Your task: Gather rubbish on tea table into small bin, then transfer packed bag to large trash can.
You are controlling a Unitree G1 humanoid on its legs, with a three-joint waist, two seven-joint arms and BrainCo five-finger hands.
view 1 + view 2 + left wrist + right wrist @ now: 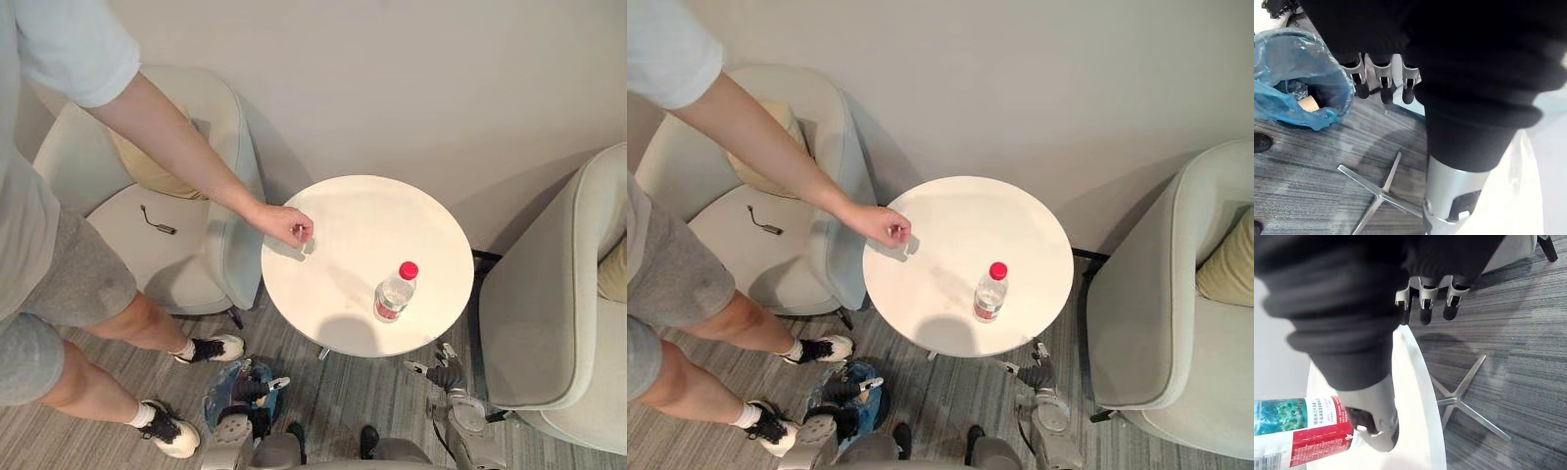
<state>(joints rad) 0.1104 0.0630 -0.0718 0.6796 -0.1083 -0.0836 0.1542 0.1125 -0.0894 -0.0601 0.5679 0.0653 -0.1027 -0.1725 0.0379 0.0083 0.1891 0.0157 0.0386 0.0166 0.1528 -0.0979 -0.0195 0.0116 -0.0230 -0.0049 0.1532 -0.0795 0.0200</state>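
A clear water bottle (395, 293) with a red cap and red label stands upright on the round white tea table (367, 220), near its front edge. The bottle's label (1298, 428) also appears in the right wrist view. A person's hand (285, 224) rests at the table's left edge, with a small pale thing (308, 248) just below its fingers. The small bin (1300, 81), lined with a blue bag, stands on the floor left of the table base and holds some rubbish. My left hand (252, 388) hangs open just above the bin. My right hand (444, 373) hangs open below the table's front right edge.
A pale armchair (162, 245) stands left of the table with a yellow cushion (147, 168) and a small dark item (157, 223) on its seat. The person stands in front of it, legs at lower left. Another armchair (558, 313) stands to the right. The table's metal star foot (1382, 193) rests on grey carpet.
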